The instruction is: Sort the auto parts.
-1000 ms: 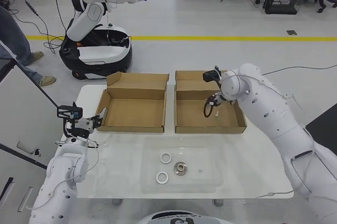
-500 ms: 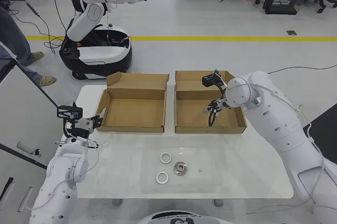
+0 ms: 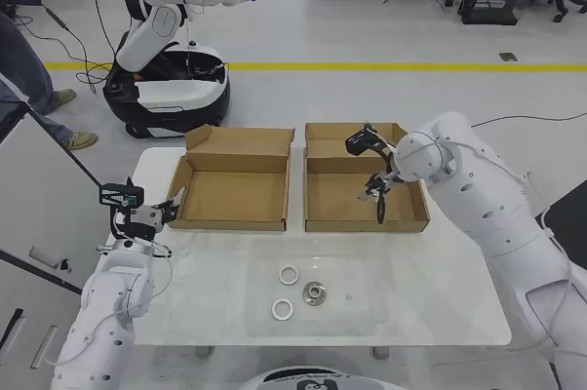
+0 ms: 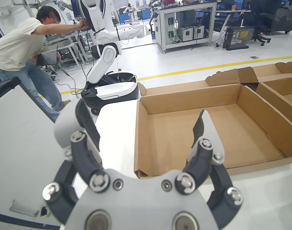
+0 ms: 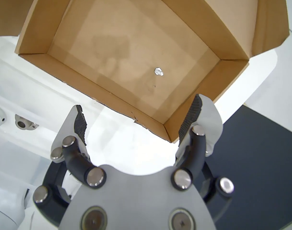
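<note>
Just ahead of spread right hand (image 5: 138, 105), small bolt (image 5: 158, 71), on box (image 5: 232, 33) floor

Two cardboard boxes (image 3: 237, 195) (image 3: 337, 195), two white rings (image 3: 289, 275) (image 3: 283, 310), one metal hub (image 3: 315, 292), one bolt (image 5: 158, 71).

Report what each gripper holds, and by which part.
Nothing is held. The left gripper is open and empty beside the left box. The right gripper is open and empty over the right box, where a small bolt lies loose.
</note>
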